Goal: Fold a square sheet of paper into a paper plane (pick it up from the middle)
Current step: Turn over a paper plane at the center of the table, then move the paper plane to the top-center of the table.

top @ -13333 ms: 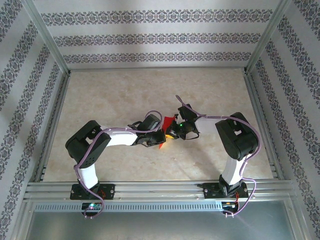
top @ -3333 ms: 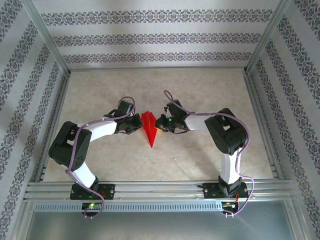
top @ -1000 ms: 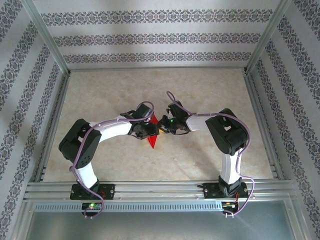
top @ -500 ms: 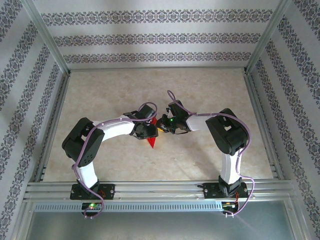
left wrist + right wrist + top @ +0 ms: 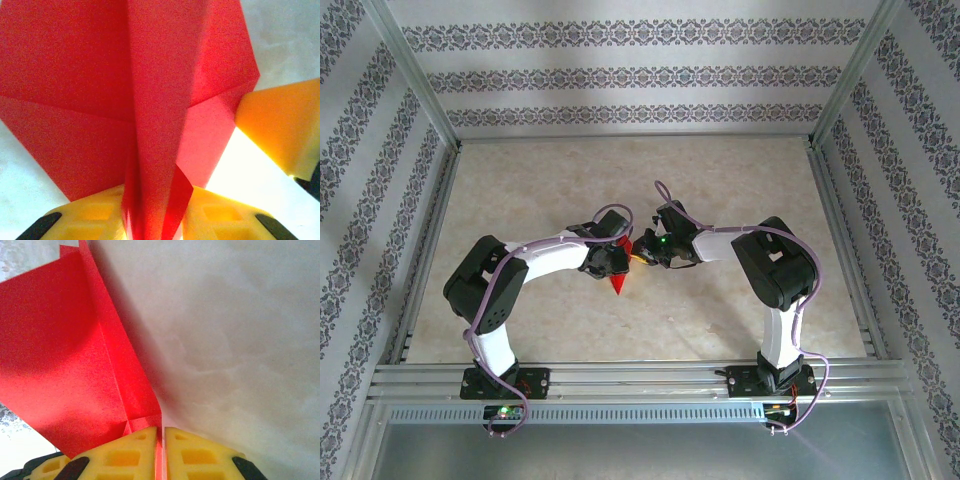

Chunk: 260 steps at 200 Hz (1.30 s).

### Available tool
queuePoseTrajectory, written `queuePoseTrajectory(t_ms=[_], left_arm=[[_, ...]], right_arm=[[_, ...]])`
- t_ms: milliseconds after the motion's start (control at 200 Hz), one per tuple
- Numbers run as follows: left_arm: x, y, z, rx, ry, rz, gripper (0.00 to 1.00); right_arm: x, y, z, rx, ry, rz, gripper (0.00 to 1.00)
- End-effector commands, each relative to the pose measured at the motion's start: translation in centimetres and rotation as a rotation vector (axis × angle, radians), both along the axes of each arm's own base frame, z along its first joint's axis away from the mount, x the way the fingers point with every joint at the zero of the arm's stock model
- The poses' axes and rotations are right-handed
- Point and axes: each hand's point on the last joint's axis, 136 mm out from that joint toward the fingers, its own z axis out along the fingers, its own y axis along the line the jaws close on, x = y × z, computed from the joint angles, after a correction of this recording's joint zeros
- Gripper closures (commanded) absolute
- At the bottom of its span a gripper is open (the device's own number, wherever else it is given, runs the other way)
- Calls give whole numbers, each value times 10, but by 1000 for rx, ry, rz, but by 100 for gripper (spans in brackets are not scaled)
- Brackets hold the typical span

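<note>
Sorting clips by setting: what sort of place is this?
Probably a lab test cell: aluminium frame rails, patterned wallpaper panels, and a marble-look table where two arms work a red paper plane.

One bright red creased paper plane (image 5: pixel 618 283), two white-and-black robot arms with yellow-fingered grippers, left (image 5: pixel 616 262) and right (image 5: pixel 642 256), and one beige marbled table (image 5: pixel 520 190).

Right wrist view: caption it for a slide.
Right gripper shut on the folded red paper plane, its yellow fingers pinching one edge.
</note>
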Motion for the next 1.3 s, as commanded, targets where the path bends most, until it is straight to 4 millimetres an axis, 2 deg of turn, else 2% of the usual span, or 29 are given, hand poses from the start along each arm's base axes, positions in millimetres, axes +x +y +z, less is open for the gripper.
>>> queuePoseTrajectory(t_ms=[0, 140, 305, 405, 525, 615, 834, 1009, 1134, 1294], left_arm=[[0, 8, 15, 39, -25, 34, 72], [0, 9, 12, 57, -13, 34, 72], [1, 11, 10, 83, -9, 25, 78], [2, 11, 9, 91, -6, 16, 83], [4, 12, 10, 115, -6, 0, 89], [5, 14, 11, 136, -7, -16, 92], [10, 16, 20, 180, -23, -61, 94], [10, 18, 8, 220, 23, -76, 91], [11, 16, 3, 230, 41, -81, 89], [11, 15, -2, 229, 57, -78, 89]], right_arm=[[1, -6, 5, -8, -7, -11, 87], [2, -6, 6, -9, -10, -11, 87], [4, -6, 12, -6, -32, -8, 86], [7, -7, 20, -10, -63, -5, 80], [11, -15, 33, -22, -112, -13, 68], [16, -28, 40, -50, -144, -35, 62], [23, -78, 46, -212, -211, -98, 51], [21, -115, 43, -350, -221, -155, 44], [19, -132, 43, -410, -225, -187, 40], [17, -142, 42, -415, -216, -214, 40]])
